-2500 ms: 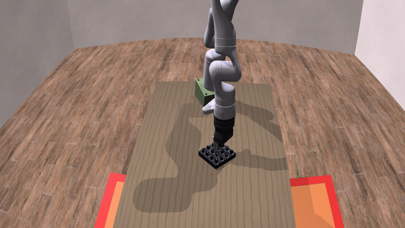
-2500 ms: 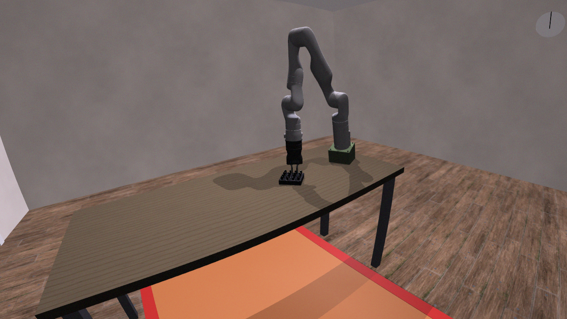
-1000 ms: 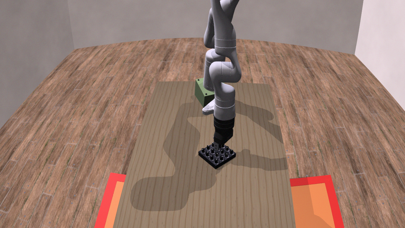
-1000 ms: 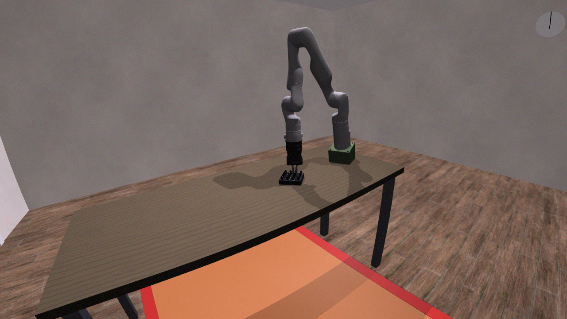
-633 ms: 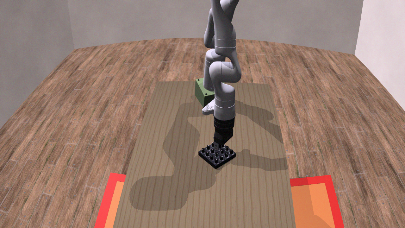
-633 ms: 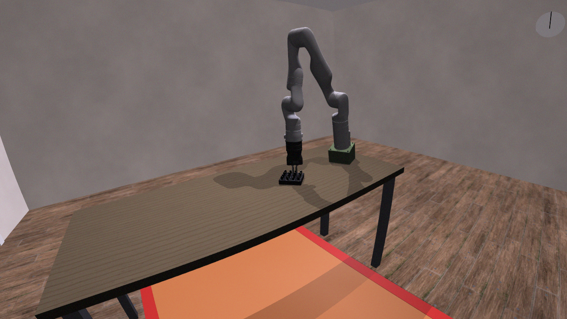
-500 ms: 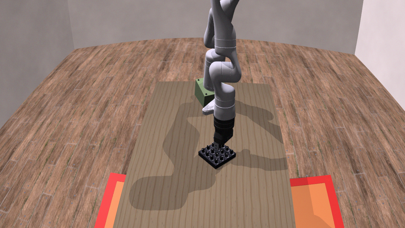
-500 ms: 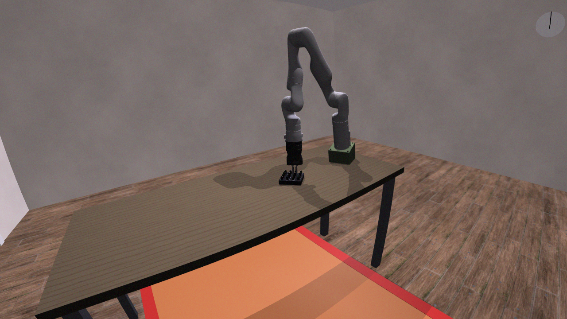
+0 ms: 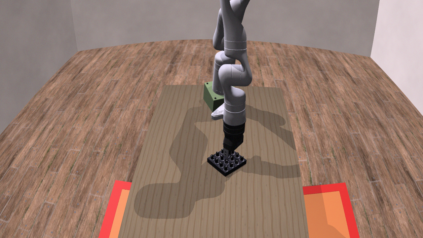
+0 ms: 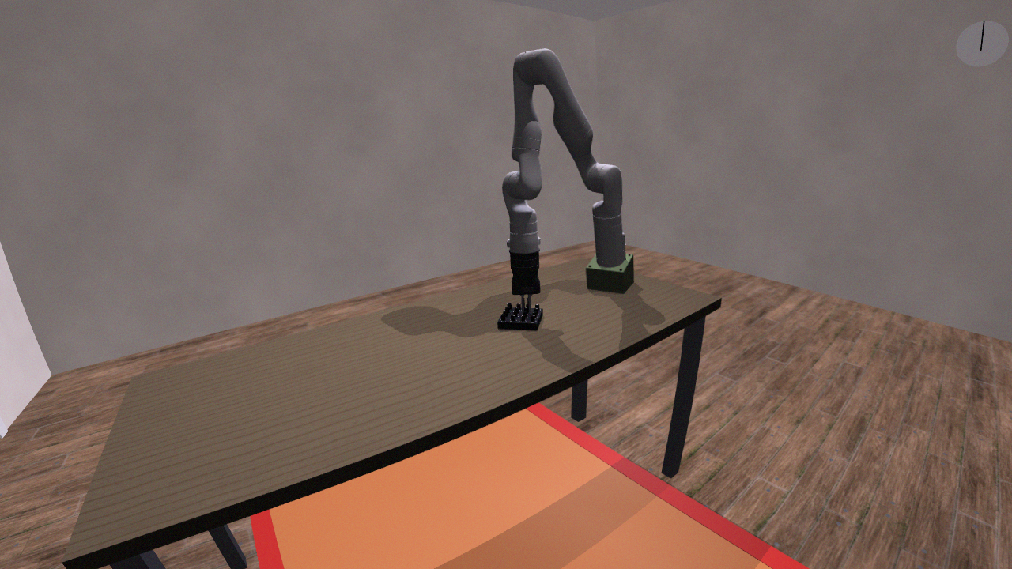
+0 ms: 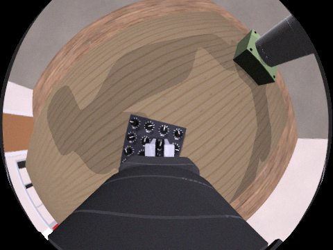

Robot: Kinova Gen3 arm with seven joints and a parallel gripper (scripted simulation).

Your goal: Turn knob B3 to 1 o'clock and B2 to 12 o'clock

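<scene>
Wrist view: black knob box point(image 9: 216, 168) point(image 10: 519, 325) point(image 11: 157, 122) with white-marked knobs.

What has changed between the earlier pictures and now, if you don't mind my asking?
The gripper has drawn its fingers closer together and appears to have taken hold of a knob. The arm's shadow has crept slightly left in the top view. The knob box stayed where it was.
</scene>
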